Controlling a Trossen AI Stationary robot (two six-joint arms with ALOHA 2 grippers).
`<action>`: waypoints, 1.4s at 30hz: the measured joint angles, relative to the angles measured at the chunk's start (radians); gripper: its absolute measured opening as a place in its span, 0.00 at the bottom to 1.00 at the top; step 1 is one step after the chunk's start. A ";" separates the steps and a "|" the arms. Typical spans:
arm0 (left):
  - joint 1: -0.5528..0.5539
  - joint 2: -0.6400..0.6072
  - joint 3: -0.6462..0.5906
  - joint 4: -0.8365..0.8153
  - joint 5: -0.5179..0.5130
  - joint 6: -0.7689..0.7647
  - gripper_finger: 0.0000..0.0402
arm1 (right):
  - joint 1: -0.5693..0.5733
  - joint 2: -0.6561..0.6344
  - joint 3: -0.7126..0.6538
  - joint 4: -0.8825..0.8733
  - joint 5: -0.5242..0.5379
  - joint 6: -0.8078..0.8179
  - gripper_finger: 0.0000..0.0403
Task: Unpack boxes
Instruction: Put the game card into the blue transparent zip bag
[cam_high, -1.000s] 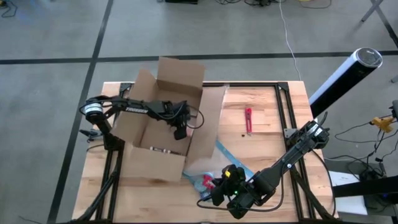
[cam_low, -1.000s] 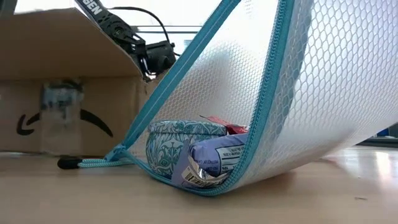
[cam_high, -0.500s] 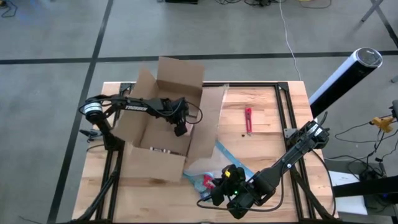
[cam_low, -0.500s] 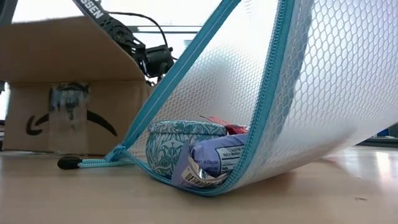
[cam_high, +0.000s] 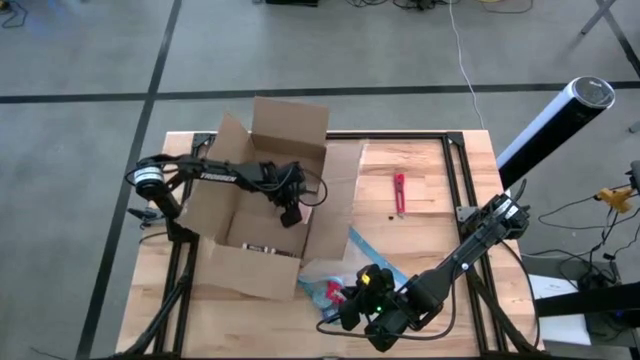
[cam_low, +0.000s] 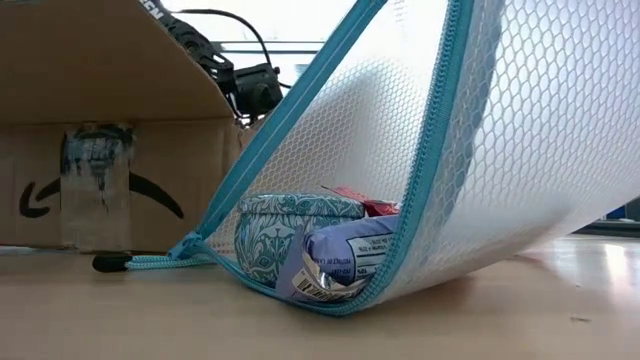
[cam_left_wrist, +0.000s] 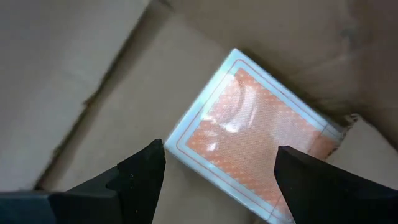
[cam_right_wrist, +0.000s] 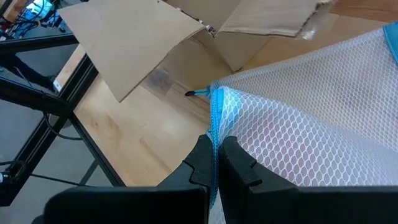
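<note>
The open brown corrugated cardboard box (cam_high: 262, 210) sits left of centre on the wooden surface (cam_high: 430, 185), showing a black arrow logo. Inside, the left pincer (cam_left_wrist: 217, 174) gapes over an orange-backed card pack (cam_left_wrist: 255, 146); misaligned, it may slip off. The right pincer (cam_right_wrist: 216, 163) pinches the white mesh pouch (cam_right_wrist: 298, 155).

A white mesh pouch (cam_low: 480, 150) with a blue zipper stands on the wooden table (cam_high: 430, 190), holding a patterned tin (cam_low: 290, 225) and a crumpled wrapper (cam_low: 345, 262). A red tool (cam_high: 399, 193) lies well apart. A card deck (cam_left_wrist: 252, 137) shows orange.
</note>
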 joint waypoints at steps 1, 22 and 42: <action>-0.004 0.003 0.001 0.003 0.001 0.001 0.68 | 0.000 0.000 0.000 0.000 0.000 0.000 0.00; 0.087 -0.047 -0.009 -0.059 -0.437 0.020 0.68 | 0.000 0.000 0.000 0.000 0.000 0.000 0.00; 0.097 -0.055 -0.008 -0.068 -0.067 -0.115 0.75 | 0.000 0.000 0.000 0.000 0.000 0.000 0.00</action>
